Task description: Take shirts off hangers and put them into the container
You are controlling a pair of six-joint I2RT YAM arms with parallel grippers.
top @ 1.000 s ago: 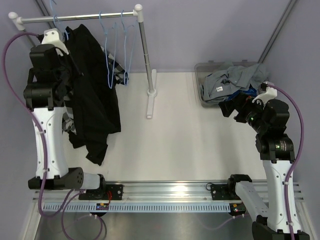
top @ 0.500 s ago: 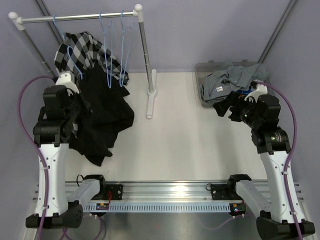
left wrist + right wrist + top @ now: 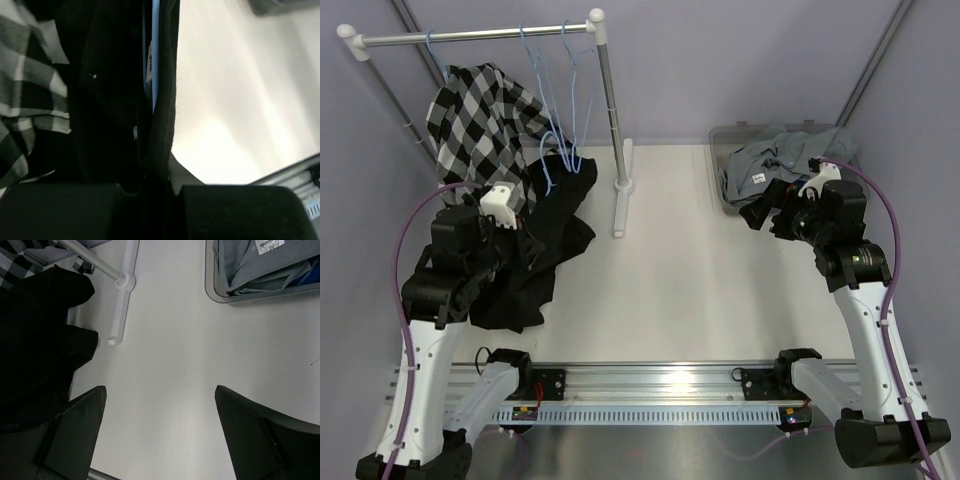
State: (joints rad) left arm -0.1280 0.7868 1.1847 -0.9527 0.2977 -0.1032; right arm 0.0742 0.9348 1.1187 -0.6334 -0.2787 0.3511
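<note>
- My left claw (image 3: 150, 192) is clenched on a fold of the black shirt (image 3: 105, 100); the cloth fills the gap between my fingers.
- Straight ahead of that claw, a light-blue hanger (image 3: 155, 50) wire runs inside the black cloth, next to a small white label (too blurred to read).
- To its left hangs the checked shirt (image 3: 480, 110), pressed against the black one and hooked on the rail (image 3: 480, 35) above.
- More bare hangers (image 3: 565, 70) hang on the rail beyond the claw, and the rail's post (image 3: 610, 120) stands to its right.
- My right claw (image 3: 159, 390) is spread wide with nothing in it, over bare table (image 3: 700, 280).
- The tub (image 3: 212, 290) sits just ahead and right of that claw, with the grey shirt (image 3: 260, 265) heaped inside.
- The post's foot (image 3: 120, 310) lies ahead and left of it.
- My left arm is folded, elbow high, wrist low by the rack.
- My right arm reaches forward, wrist bent down beside the tub's near corner.
</note>
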